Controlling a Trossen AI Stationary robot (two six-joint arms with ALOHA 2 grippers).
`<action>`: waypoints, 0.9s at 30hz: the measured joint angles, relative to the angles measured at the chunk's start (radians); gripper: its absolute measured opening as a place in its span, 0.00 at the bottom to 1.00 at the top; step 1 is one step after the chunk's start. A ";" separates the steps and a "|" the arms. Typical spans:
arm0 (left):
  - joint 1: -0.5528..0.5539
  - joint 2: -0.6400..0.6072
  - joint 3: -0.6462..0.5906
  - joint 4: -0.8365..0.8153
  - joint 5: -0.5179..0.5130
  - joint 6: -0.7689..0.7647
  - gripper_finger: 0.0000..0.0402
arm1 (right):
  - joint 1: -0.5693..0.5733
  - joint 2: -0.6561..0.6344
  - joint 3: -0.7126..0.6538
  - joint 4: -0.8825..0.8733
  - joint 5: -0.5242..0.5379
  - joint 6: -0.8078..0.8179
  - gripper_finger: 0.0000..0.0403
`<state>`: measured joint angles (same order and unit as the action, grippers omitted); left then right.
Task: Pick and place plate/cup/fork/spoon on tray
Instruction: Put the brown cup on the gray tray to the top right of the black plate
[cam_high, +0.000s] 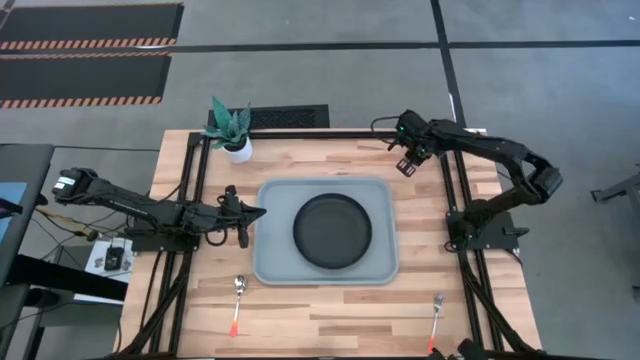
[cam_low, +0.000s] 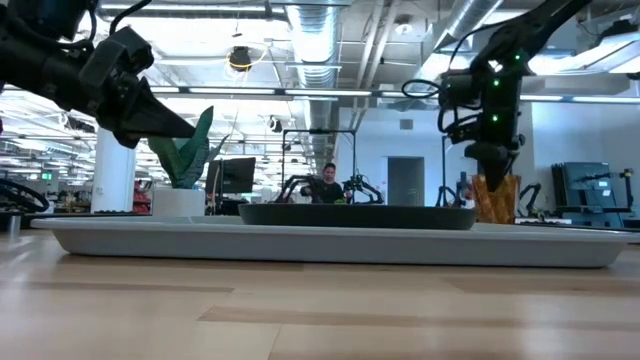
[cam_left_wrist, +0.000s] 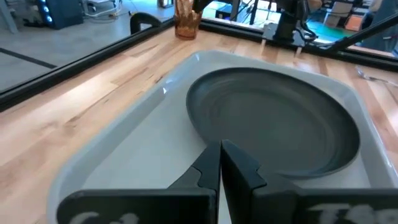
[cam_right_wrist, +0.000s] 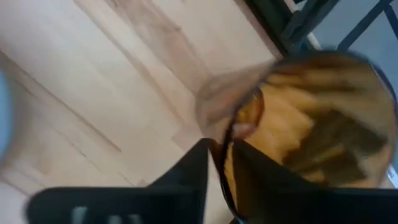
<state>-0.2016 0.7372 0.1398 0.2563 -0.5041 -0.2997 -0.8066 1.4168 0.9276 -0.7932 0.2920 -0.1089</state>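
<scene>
The right claw (cam_right_wrist: 219, 163) pinches the one amber cup's (cam_right_wrist: 311, 118) rim; the left claw (cam_left_wrist: 220, 163) is closed, empty, over the tray (cam_high: 272, 262); one plate (cam_high: 332, 231), one spoon (cam_high: 238, 296), one fork (cam_high: 437, 312).

A pale wood tabletop (cam_high: 330, 310) with visible grain is shown. A matt black plate (cam_high: 332, 231) is carried by a smooth, plastic-looking tray (cam_high: 272, 262). The cup (cam_low: 496, 199) looks translucent amber.

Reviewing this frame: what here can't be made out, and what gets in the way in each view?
- High view: the cup is hidden under the right gripper.
- Low view: the spoon and fork are out of frame.
- Right wrist view: the cup is blurred and cut off by the edge.
- Left wrist view: the left gripper covers the plate rim.
</scene>
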 joint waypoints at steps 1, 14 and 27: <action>0.000 0.000 0.000 -0.001 0.000 0.000 0.00 | 0.006 -0.004 0.000 -0.005 0.000 -0.001 0.16; 0.000 0.000 0.000 -0.001 0.001 -0.010 0.00 | 0.241 -0.144 0.156 -0.250 -0.028 0.104 0.05; 0.000 0.000 0.000 -0.001 0.020 -0.019 0.00 | 0.526 -0.004 0.214 -0.197 -0.203 0.161 0.05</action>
<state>-0.2016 0.7372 0.1398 0.2557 -0.4844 -0.3186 -0.2802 1.4124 1.1416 -0.9902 0.0894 0.0517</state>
